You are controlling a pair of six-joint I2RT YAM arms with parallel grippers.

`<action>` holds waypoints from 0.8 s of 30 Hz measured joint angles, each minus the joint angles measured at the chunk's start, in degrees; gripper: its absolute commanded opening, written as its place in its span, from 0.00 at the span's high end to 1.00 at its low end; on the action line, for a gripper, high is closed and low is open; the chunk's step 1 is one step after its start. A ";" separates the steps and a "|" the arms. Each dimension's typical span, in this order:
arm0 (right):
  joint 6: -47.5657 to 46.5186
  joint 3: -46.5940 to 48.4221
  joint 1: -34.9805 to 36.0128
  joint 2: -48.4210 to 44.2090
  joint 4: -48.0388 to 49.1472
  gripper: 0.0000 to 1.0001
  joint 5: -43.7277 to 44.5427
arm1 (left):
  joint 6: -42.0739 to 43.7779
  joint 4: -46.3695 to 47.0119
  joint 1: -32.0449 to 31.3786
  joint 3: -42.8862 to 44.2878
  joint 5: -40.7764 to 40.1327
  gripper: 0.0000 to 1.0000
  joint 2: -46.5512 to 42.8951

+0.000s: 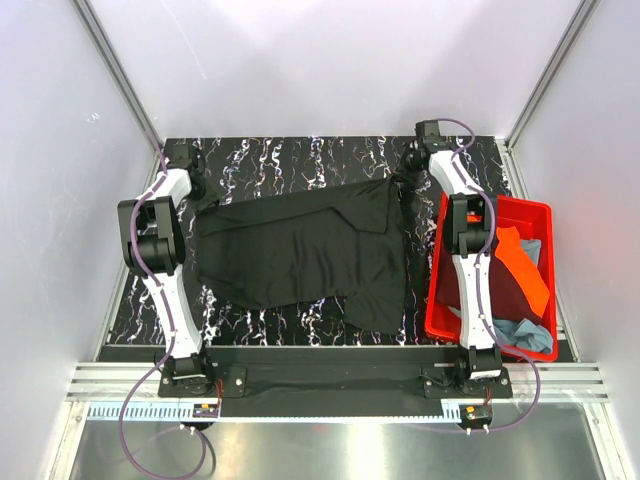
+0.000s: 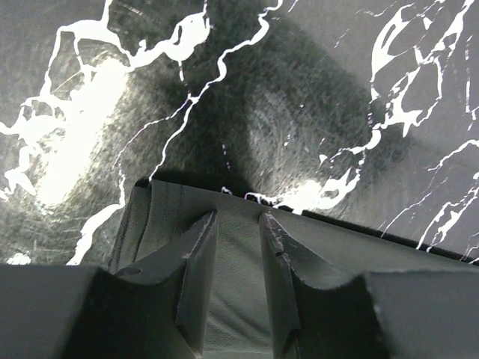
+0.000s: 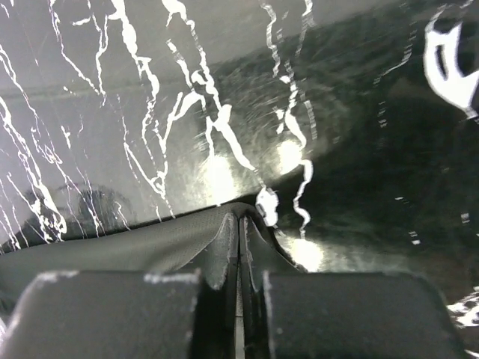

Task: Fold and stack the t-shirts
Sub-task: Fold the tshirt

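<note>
The black t-shirt (image 1: 300,250) lies spread, partly folded, on the black marbled table (image 1: 300,160). My left gripper (image 1: 197,190) is at its far left corner. In the left wrist view the gripper (image 2: 238,217) is open, its fingers astride the shirt's edge (image 2: 236,284). My right gripper (image 1: 408,170) is at the far right corner. In the right wrist view it (image 3: 239,218) is shut on a pinch of the shirt's hem (image 3: 112,250). Orange (image 1: 520,265), dark maroon (image 1: 510,300) and grey-blue (image 1: 525,335) shirts lie in the bin.
A red plastic bin (image 1: 520,204) stands at the table's right edge, beside the right arm. White walls close in the table on the left, right and far sides. The arm bases sit on a rail at the near edge.
</note>
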 measured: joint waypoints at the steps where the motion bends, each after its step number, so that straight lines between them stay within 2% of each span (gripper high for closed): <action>1: 0.00 0.11 -0.24 0.00 0.02 0.91 -0.35 | -0.07 0.04 0.00 0.20 0.13 0.63 0.17; 2: 0.02 0.46 -0.37 0.13 -0.31 0.80 -0.57 | -0.11 0.13 0.04 0.33 0.22 0.62 0.26; 3: 0.13 1.64 -0.52 0.52 -1.07 0.78 -0.81 | -0.11 0.17 0.02 0.33 0.33 0.60 0.26; 4: -0.02 3.34 -0.57 1.09 -1.75 0.76 -0.74 | -0.22 0.24 0.02 0.33 0.48 0.52 0.26; 5: -0.13 5.03 -0.61 1.55 -2.34 0.64 -0.70 | -0.11 0.28 0.02 0.35 0.68 0.49 0.26; 6: 0.07 6.43 -0.61 1.66 -3.23 0.58 -0.61 | -0.24 0.37 0.02 0.44 0.96 0.45 0.20; 8: -0.07 8.72 -0.61 1.62 -5.09 0.53 -0.15 | -0.13 0.20 -0.02 0.42 1.09 0.32 -0.09; 10: -0.13 9.53 -0.61 0.70 -6.69 0.48 0.85 | 0.13 -0.79 -0.02 0.09 0.90 0.27 -0.94; 13: -0.07 6.43 -0.57 -3.21 -10.51 0.46 2.40 | 0.35 -2.75 0.00 -2.56 0.09 0.28 -4.22; 16: -0.13 0.74 -0.33 -9.33 -14.34 0.45 2.86 | 0.66 -5.14 -0.02 -7.85 -1.31 0.32 -11.34; 19: -1.16 -8.13 1.25 -17.86 -15.47 0.44 3.10 | 0.83 -6.62 -0.13 -14.43 -2.60 0.44 -20.72; 21: -1.97 -15.21 3.87 -24.55 -15.50 0.44 3.21 | 1.29 -7.91 -0.66 -18.34 -3.39 0.48 -26.47; 24: -3.19 -25.66 10.84 -34.67 -15.04 0.44 2.34 | 1.25 -9.84 -2.95 -23.23 -4.85 0.47 -32.37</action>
